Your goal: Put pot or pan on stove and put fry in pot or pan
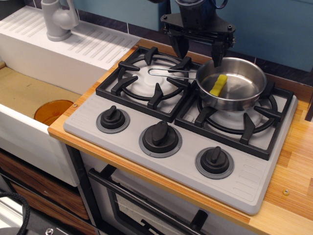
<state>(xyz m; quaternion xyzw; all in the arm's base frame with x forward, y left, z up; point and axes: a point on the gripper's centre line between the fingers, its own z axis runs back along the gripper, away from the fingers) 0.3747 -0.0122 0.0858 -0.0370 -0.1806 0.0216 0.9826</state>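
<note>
The shiny steel saucepan (234,84) sits on the right burner grate of the grey stove (186,122). Its wire loop handle (171,73) points left over the left burner. The yellow crinkle-cut fry (218,84) lies inside the pan, towards its left side. My black gripper (198,53) hangs open and empty just behind the pan's left rim, above the gap between the two burners. Its two fingers point down and touch nothing.
Three black knobs (160,135) line the stove's front. A white sink unit with a grey tap (58,19) stands at the left, with an orange disc (53,110) in the basin. The wooden counter (296,176) runs on to the right. A teal wall is behind.
</note>
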